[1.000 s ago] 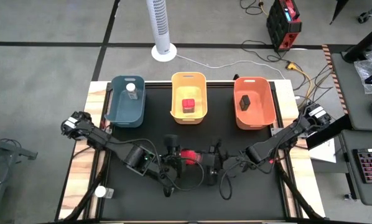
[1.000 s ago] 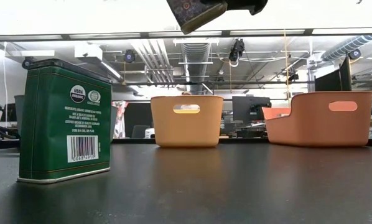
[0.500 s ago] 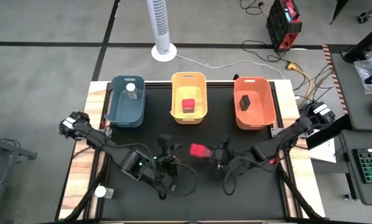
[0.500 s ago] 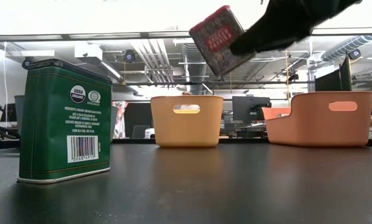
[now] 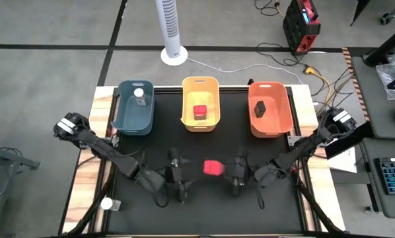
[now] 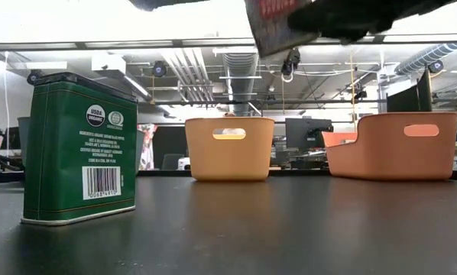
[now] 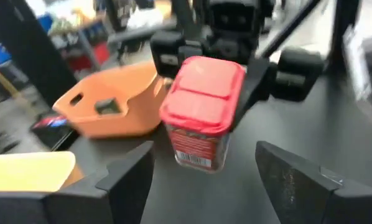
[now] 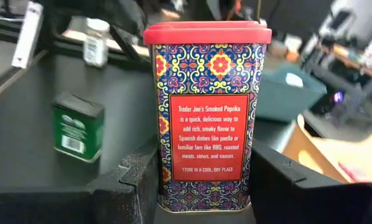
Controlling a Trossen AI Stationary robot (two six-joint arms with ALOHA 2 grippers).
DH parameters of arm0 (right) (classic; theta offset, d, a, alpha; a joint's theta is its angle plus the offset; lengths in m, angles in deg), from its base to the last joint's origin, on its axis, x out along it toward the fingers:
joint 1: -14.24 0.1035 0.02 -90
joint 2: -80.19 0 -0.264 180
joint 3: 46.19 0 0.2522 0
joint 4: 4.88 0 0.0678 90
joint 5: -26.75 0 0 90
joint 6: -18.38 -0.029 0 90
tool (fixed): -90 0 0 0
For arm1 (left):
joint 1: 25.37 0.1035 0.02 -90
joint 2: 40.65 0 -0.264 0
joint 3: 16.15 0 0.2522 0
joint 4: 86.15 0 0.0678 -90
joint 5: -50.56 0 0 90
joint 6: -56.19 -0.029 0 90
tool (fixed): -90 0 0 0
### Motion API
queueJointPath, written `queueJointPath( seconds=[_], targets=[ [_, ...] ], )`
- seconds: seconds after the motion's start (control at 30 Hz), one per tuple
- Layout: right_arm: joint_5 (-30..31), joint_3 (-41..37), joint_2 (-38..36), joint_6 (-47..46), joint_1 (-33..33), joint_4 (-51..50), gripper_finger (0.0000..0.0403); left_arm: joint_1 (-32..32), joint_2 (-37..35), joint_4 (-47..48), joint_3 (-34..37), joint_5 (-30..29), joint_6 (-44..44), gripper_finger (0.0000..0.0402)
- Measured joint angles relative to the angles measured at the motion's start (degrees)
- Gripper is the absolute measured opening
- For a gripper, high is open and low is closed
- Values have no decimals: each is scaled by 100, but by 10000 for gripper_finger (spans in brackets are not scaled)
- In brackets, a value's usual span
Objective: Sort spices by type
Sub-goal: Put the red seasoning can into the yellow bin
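A red-lidded spice jar (image 8: pixel 204 118) with a patterned body sits in my right gripper (image 5: pixel 226 170), above the table's middle. It also shows as the jar (image 5: pixel 213 167) in the high view. My left gripper (image 7: pixel 204 180) is open, facing that jar from its left with a gap between them. A green tin (image 6: pixel 79 149) stands on its base on the mat. One white-lidded jar (image 5: pixel 107 204) rests at the near left table edge. The blue bin (image 5: pixel 126 116) holds a white-lidded jar (image 5: pixel 139 96), the yellow bin (image 5: pixel 187 109) a red-lidded one (image 5: pixel 199 111), the orange bin (image 5: pixel 277 119) a dark one (image 5: pixel 261 108). My right gripper pinches the red-lidded jar by the lower part of its body (image 8: pixel 164 186), one finger (image 8: pixel 127 186) on each side. The fingers come level from the table's right. The jar is lifted clear of the table, about upright, with its lid uppermost.
The three bins stand in a row along the far side of the black mat (image 5: pixel 204 211). A white tower fan (image 5: pixel 171 30) and cables lie on the floor beyond the table. Bare mat lies in front of the bins.
My left gripper has stayed in about the same place, facing the red-lidded jar. The jar has stayed with my right gripper, shifted a little to the right, and has turned from tilted to nearly upright.
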Motion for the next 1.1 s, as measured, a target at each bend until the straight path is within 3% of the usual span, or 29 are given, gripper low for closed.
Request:
queueJointPath(
  seconds=[0.17, 0.33, 0.7, 0.97, 1.1],
  targets=[
    [-241, 0, 0, 716, 194, 667, 176, 26, 29, -2716, 1003, 431, -587, 263],
    [-896, 2, 0, 1153, 195, 1198, 176, 89, 428, -3969, 1216, 1104, -1077, 263],
    [-1002, 2, 0, 1119, 150, 1287, 176, 236, 1185, -3361, 145, 943, -1537, 263],
    [-1004, 2, 0, 1110, 152, 1287, 176, 367, 1349, -3319, -47, 1281, -1606, 262],
    [-1002, 2, 0, 1108, 152, 1272, 176, 397, 1346, -3326, -47, 1293, -1619, 231]
  ],
)
